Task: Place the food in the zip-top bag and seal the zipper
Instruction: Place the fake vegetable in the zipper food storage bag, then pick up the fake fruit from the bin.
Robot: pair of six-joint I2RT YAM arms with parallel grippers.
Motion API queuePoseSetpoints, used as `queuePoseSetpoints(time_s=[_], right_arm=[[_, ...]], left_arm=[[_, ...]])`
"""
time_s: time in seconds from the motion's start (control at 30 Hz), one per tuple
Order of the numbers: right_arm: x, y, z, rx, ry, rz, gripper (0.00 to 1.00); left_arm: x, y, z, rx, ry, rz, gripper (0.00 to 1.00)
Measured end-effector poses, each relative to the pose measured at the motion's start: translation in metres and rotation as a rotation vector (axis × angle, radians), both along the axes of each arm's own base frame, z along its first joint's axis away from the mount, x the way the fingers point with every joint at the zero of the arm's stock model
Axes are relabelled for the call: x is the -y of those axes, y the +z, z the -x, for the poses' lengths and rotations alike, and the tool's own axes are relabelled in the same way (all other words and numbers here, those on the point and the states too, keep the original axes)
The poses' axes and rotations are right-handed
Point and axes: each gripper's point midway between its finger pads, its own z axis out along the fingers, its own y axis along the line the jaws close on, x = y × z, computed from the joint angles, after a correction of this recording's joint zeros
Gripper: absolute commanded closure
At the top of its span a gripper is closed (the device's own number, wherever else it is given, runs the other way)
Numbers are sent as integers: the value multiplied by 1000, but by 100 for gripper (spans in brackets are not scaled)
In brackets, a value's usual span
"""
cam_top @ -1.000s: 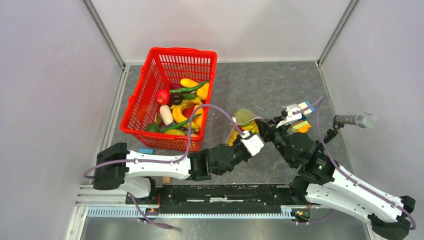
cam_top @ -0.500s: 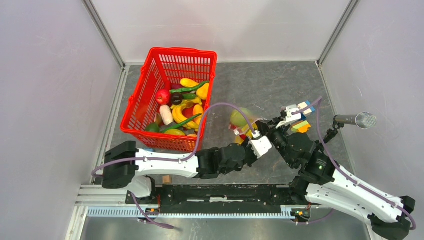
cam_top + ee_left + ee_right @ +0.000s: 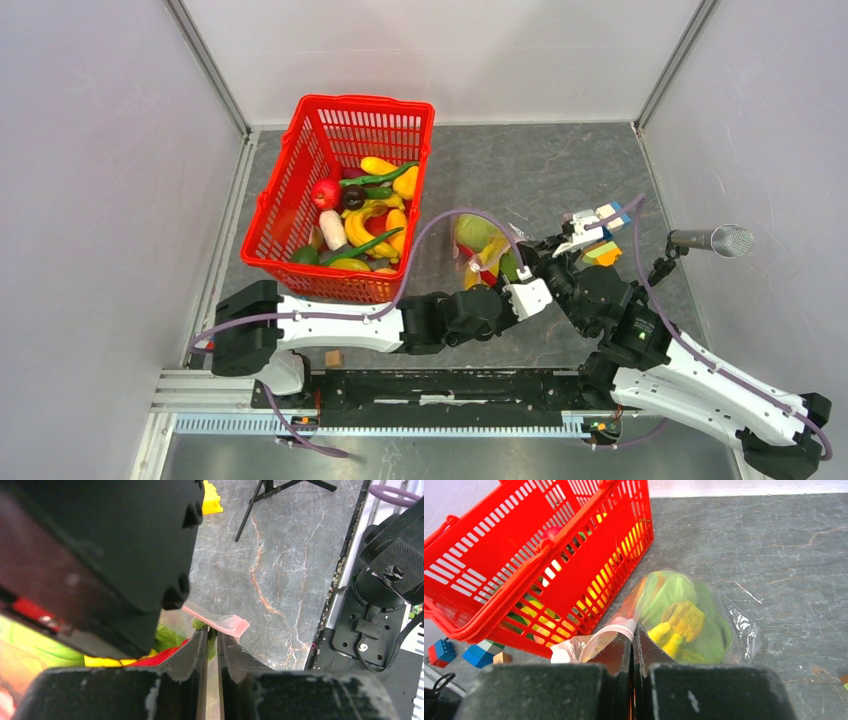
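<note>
The zip-top bag (image 3: 482,243) hangs from my right gripper above the grey table right of the basket, with green, yellow and red food (image 3: 684,617) inside it. Its pink zipper (image 3: 220,622) runs across my left gripper's tips. My left gripper (image 3: 212,636) is slightly open at the bag's mouth edge, with thin plastic between its jaws. My right gripper (image 3: 634,630) is shut on the same pink strip (image 3: 616,630), close beside the left one. In the top view the left gripper (image 3: 512,272) and the right gripper (image 3: 532,260) meet at the bag's near right corner.
A red mesh basket (image 3: 290,190) with more toy fruit stands at the left, close to the bag. A microphone (image 3: 712,240) on a stand sits at the right. Small blocks lie near the basket (image 3: 444,651) and by the right arm (image 3: 603,253).
My left arm has moved down along the bag's mouth. The bag is still right of the basket. The right arm has stayed put.
</note>
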Motion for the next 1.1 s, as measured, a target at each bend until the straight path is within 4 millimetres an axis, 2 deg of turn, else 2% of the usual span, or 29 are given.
queuePoseSetpoints(time_s=[0.2,0.3,0.47,0.6,0.67,0.73,0.83,0.97,1.03,1.1], right_arm=[[4,1,-2,3,-25,0,99],[9,0,-4,4,-54,3,98],[14,6,-6,19,-84,-18,98],[16,8,-8,24,-97,-25,98],[16,9,-8,25,-102,-25,98],[17,9,-8,25,-104,-25,98],[17,9,-8,26,-104,-26,98],[17,9,-8,26,-104,-26,98],[17,9,-8,26,-104,-26,98],[17,8,-8,25,-104,-24,97]], left_arm=[[-7,2,1,-18,-12,-34,53],[-19,13,-4,-34,-11,-22,45],[-38,36,-15,-55,3,11,38],[-45,35,-12,-70,-13,-7,38],[-45,32,-9,-78,-25,-17,43],[-45,30,-6,-87,-41,-26,42],[-44,28,-1,-100,-68,-34,26],[-42,28,8,-126,-119,-31,14],[-43,33,11,-136,-138,-17,11],[-44,43,14,-142,-155,5,0]])
